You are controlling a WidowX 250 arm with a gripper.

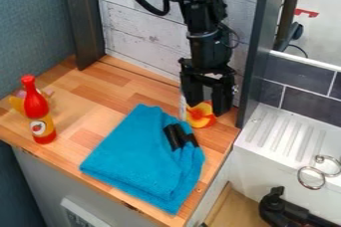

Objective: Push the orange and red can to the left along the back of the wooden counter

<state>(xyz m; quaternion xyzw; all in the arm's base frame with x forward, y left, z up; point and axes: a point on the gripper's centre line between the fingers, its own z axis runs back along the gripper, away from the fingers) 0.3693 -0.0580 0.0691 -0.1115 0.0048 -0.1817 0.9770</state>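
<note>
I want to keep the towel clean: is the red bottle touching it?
Apart: the camera view shows counter between the red bottle and the towel.

Turquoise and black on the towel (143, 159) near the fingers (194, 91).
Red and yellow on the squeeze bottle (37, 107), well apart from them.
</note>
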